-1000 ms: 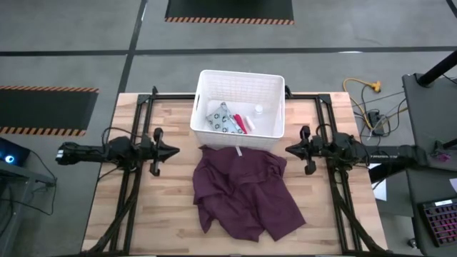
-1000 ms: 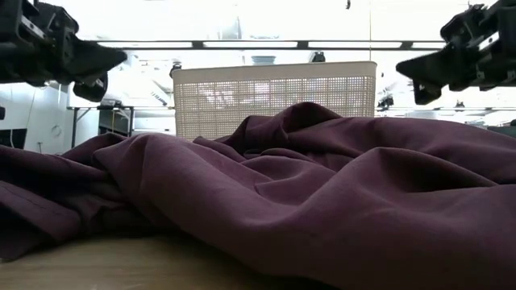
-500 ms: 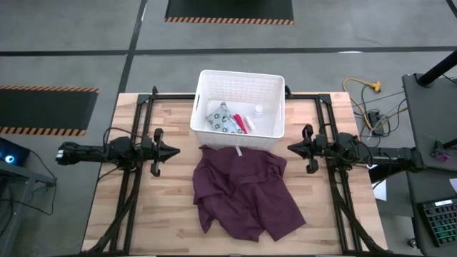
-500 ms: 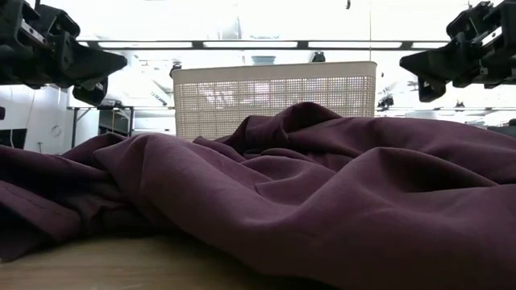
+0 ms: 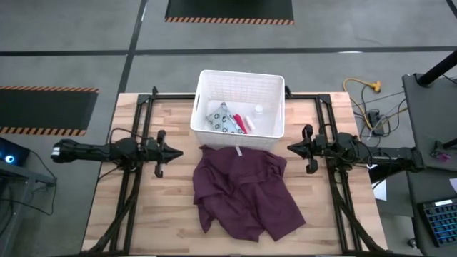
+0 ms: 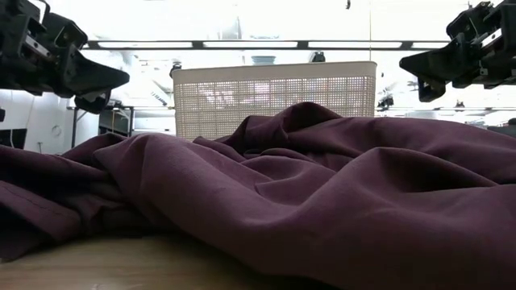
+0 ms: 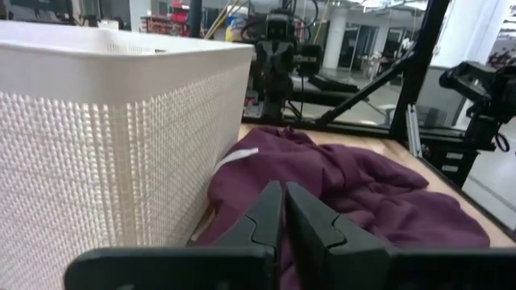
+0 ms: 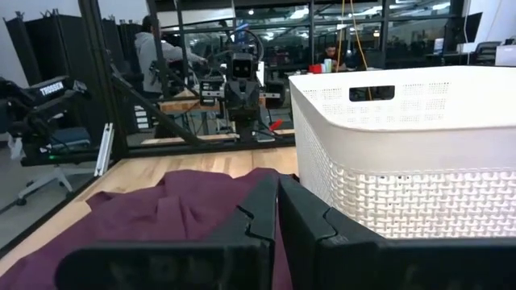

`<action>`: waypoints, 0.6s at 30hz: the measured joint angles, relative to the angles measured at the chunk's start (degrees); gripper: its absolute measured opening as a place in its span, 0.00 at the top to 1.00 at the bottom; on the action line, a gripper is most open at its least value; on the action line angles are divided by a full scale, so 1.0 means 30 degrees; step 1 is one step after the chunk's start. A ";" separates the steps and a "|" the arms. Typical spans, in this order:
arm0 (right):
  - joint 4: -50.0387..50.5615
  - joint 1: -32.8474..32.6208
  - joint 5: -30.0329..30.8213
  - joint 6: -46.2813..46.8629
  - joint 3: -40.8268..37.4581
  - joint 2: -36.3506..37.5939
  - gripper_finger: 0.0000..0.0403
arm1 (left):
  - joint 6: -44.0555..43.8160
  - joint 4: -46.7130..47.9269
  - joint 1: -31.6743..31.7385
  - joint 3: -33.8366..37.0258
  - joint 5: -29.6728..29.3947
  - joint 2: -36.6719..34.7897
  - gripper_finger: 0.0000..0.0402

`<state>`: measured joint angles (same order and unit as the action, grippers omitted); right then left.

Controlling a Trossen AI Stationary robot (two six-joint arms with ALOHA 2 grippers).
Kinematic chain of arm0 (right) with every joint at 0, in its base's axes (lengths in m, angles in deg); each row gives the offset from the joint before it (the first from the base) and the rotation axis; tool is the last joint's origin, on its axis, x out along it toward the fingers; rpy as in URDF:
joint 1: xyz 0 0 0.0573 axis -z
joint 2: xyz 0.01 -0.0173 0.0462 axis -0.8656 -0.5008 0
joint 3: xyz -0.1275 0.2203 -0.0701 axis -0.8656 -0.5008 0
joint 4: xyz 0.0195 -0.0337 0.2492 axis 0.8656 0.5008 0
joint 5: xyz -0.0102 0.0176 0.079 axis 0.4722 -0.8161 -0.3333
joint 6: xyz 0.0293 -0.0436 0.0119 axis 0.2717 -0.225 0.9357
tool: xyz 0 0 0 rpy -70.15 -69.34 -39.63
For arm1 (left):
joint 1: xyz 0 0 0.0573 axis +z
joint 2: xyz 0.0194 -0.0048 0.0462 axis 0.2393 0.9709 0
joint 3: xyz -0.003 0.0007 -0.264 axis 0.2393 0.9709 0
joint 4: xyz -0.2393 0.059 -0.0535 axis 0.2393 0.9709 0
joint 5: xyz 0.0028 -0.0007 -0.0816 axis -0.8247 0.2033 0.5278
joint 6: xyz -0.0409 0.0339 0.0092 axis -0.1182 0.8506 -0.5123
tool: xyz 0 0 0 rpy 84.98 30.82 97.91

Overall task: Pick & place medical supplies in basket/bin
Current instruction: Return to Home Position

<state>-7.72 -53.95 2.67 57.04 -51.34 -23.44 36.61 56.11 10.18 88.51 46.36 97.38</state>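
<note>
The white slotted basket (image 5: 239, 104) stands at the table's far middle. Inside it lie the green-grey patterned packet (image 5: 220, 120), the red tube (image 5: 240, 124), a small white bottle (image 5: 257, 110) and a white stick (image 5: 249, 124). A large maroon cloth (image 5: 243, 189) lies crumpled in front of the basket. My left gripper (image 5: 178, 152) hovers shut, left of the cloth. My right gripper (image 5: 289, 148) hovers shut at the cloth's right, near the basket's right corner. Both hold nothing.
Black frame rails (image 5: 136, 135) run along both table sides. The maroon cloth fills the low view (image 6: 266, 201), its far edge against the basket's wall (image 7: 121, 145). Bare wood (image 5: 157, 207) lies left and right of the cloth. A person (image 8: 157, 48) stands in the room beyond the table.
My left gripper has shifted a little toward the cloth and the table's near edge. My right arm moved slightly toward the table's right edge early on, then held. The cloth and basket have not moved.
</note>
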 joint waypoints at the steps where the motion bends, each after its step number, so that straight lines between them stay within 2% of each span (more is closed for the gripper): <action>1: -0.0003 0.0000 0.0000 -0.0007 0.0000 0.0000 0.98 | 0.0000 -0.0007 0.0000 0.0000 0.0000 0.0139 1.00; 18: -0.0007 0.0000 -0.0008 -0.0007 0.0000 0.0000 0.98 | -0.0007 -0.0007 0.0000 0.0000 0.0000 0.2231 1.00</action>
<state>-7.74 -53.95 2.65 57.02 -51.34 -23.44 36.59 56.09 10.18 88.51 46.36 104.07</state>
